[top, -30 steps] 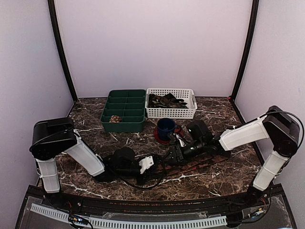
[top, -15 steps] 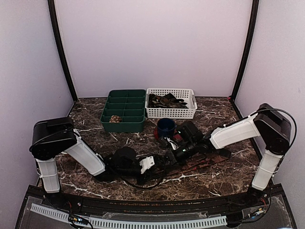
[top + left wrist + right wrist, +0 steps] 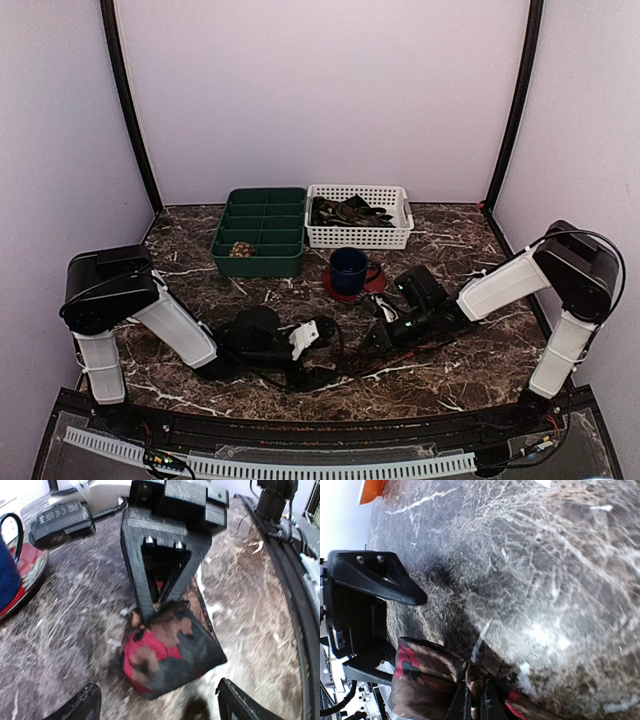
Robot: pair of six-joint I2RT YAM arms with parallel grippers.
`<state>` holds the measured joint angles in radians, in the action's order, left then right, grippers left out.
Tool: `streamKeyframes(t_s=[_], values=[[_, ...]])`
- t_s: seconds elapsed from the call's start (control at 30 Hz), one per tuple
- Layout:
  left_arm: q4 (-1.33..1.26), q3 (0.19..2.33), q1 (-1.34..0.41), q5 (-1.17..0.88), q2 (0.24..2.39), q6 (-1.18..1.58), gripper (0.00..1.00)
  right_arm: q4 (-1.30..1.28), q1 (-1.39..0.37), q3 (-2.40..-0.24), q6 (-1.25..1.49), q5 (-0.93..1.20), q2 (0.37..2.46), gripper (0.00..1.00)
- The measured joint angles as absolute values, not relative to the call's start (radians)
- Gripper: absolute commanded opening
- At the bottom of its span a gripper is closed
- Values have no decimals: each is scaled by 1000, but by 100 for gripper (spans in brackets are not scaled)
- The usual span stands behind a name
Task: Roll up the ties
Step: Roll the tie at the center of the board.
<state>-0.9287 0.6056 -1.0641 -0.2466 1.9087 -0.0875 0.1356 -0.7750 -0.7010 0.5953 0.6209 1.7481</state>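
Note:
One tie (image 3: 170, 647), dark brown and black with red patches, lies on the marble table; its folded end shows in the left wrist view. My right gripper (image 3: 476, 706) is shut on a pinch of that tie (image 3: 427, 682) near its end. My left gripper (image 3: 161, 705) stands open just in front of the folded end, one finger on each side, touching nothing. In the top view the left gripper (image 3: 330, 345) and right gripper (image 3: 382, 337) face each other at the table's middle, with the tie (image 3: 445, 340) trailing right under the right arm. More ties (image 3: 345, 211) fill the white basket.
A blue mug (image 3: 348, 268) on a red coaster (image 3: 368, 287) stands just behind the grippers. A green compartment tray (image 3: 262, 262) at the back holds a small brownish rolled coil (image 3: 240, 249). Beside it is the white basket (image 3: 360, 238). Black cables loop near the left gripper.
My left gripper has opened and let go of the tie's end. My right gripper has shut on the tie and shifted slightly right.

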Motion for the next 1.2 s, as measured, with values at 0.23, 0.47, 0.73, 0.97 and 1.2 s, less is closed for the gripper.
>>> streamKeyframes(t_s=[0.23,0.47,0.73,0.97,1.2], values=[[-1147,642,-1100,-249,2065,51,81,224,-764,-630,605,630,1729,0],[-1310,713,-1120,-220,2166,179,78,250,-765,-620,632,628,1730,0],[-1238,751,-1163,-104,2168,167,61,247,-765,-622,637,627,1729,0],[-1176,712,-1158,-48,2133,46,33,217,-774,-646,637,612,1715,0],[-1200,646,-1114,-91,2086,-36,23,202,-812,-692,648,593,1707,18]])
